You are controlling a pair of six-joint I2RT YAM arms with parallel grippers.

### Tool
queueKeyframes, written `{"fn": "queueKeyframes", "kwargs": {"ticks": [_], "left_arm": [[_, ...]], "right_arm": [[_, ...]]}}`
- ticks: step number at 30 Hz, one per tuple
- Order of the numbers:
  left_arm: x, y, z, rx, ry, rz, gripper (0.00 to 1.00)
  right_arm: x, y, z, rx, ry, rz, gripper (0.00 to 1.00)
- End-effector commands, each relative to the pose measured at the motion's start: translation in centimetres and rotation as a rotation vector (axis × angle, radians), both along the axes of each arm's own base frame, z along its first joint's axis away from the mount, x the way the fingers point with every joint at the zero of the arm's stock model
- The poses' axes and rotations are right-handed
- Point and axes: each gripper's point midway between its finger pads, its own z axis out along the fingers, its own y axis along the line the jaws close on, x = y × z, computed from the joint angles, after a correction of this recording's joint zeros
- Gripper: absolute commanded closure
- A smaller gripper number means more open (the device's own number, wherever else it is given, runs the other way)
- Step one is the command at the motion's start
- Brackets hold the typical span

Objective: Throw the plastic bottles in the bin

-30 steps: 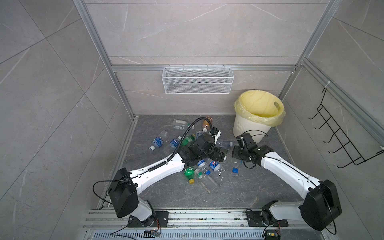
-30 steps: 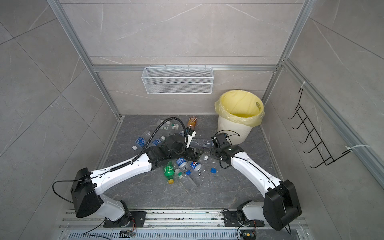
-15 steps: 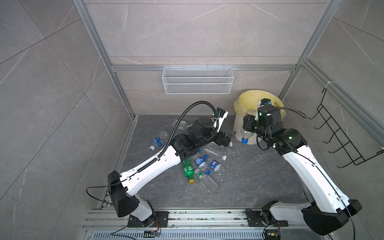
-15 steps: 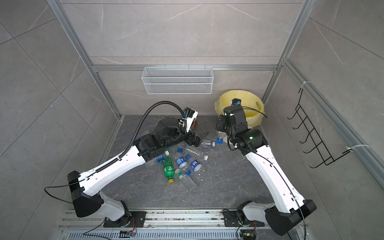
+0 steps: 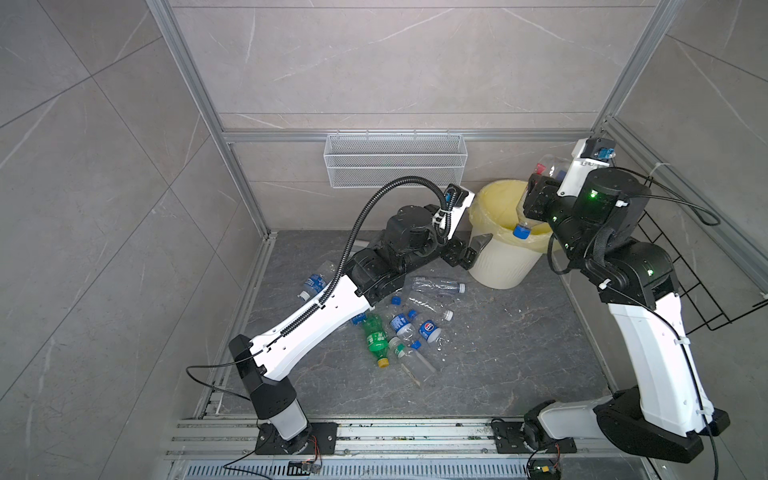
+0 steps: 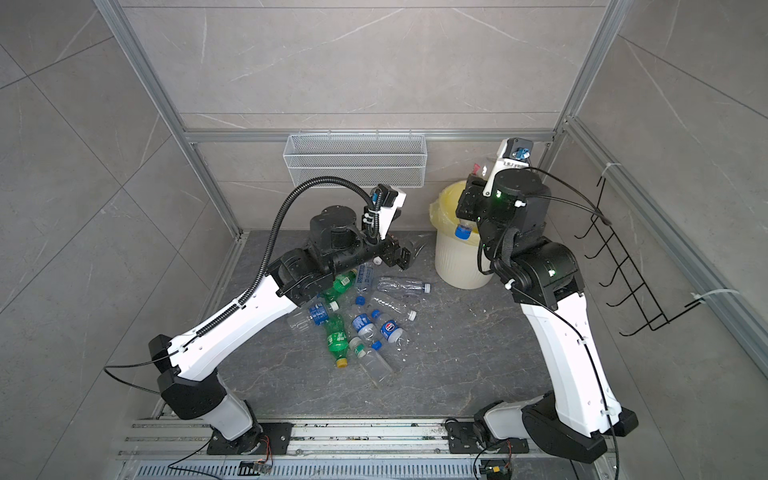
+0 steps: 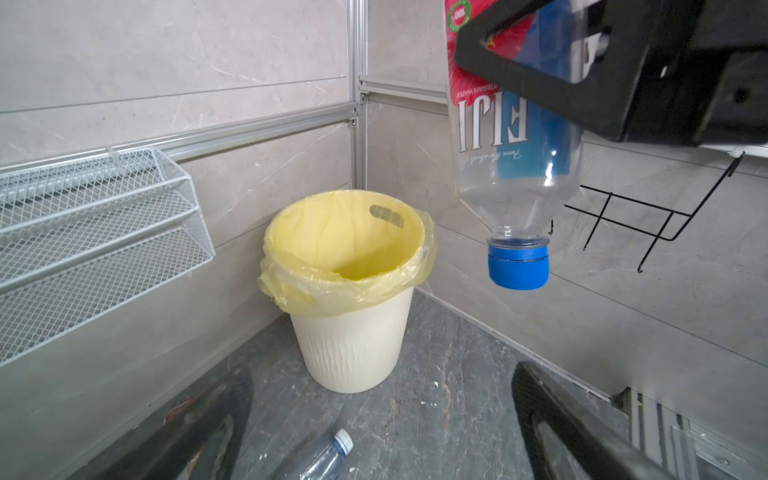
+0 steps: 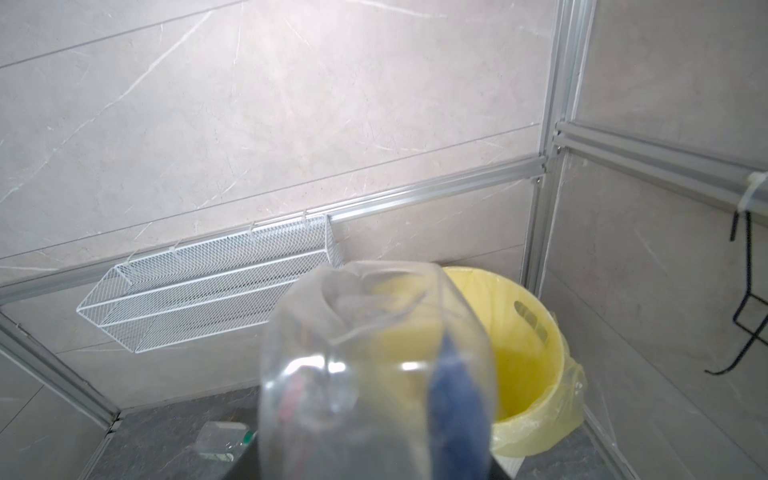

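We see the white wire mesh basket (image 5: 395,160) on the back wall and a black wire rack (image 5: 706,282) on the side wall, both well apart from the bin (image 7: 353,353), which stands in the far corner. Loose bottles (image 5: 399,324) lie in a heap on the grey floor (image 5: 498,353), one clear bottle (image 5: 436,286) near the bin's foot. The left gripper (image 5: 468,250) is held high just beside the bin's wall, jaws spread wide and empty.

The right gripper (image 5: 535,198) is clamped across the label of a Fiji bottle (image 7: 515,166), held high. Its long axis runs nearly upright, slightly tilted, with the blue cap (image 7: 518,266) pointing down. In both top views we find the cap over the bin's near rim.
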Motion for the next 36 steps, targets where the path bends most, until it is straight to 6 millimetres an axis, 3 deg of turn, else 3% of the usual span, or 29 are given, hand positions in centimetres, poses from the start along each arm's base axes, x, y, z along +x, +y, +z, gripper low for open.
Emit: {"fn": "queueKeyframes", "kwargs": {"ticks": [1,3,6,9,11,12,24,30,36], "left_arm": [[-0.3,-0.7,1.6,-0.028,-0.046,-0.03,0.0],[0.0,-1.0,1.1,-0.022,-0.035,-0.029,0.0],[0.4,-1.5,-0.1,-0.001,-0.006,-0.02,0.0],[0.6,-1.6,-1.1,0.019,0.015,-0.014,0.0],[0.7,-1.4,-1.7,0.03,0.028,-0.002,0.0],[0.8,-1.4,-1.9,0.033,0.032,0.003,0.0],[1.8,-0.9,-4.6,0.06,0.109,0.072,0.0],[4.5,2.9,-7.1,0.155,0.24,0.259,0.0],[7.1,9.5,-10.0,0.168,0.41,0.404,0.0]], "right_arm": [[2.7,-0.8,0.1,-0.028,-0.016,-0.046,0.54],[5.9,-2.4,-1.8,0.027,0.043,-0.063,0.55],[11.3,-6.2,-6.7,0.103,0.192,-0.139,0.54],[13.8,-7.6,-9.8,0.142,0.327,-0.143,0.2],[13.7,-7.3,-9.7,0.149,0.341,-0.128,0.02],[13.7,-7.3,-9.6,0.148,0.342,-0.126,0.0],[12.5,-7.1,-11.0,0.126,0.353,-0.1,0.0],[11.0,-5.9,-11.3,0.166,0.34,-0.04,0.0],[8.5,-1.5,-12.1,0.162,0.337,0.071,0.0]]}}
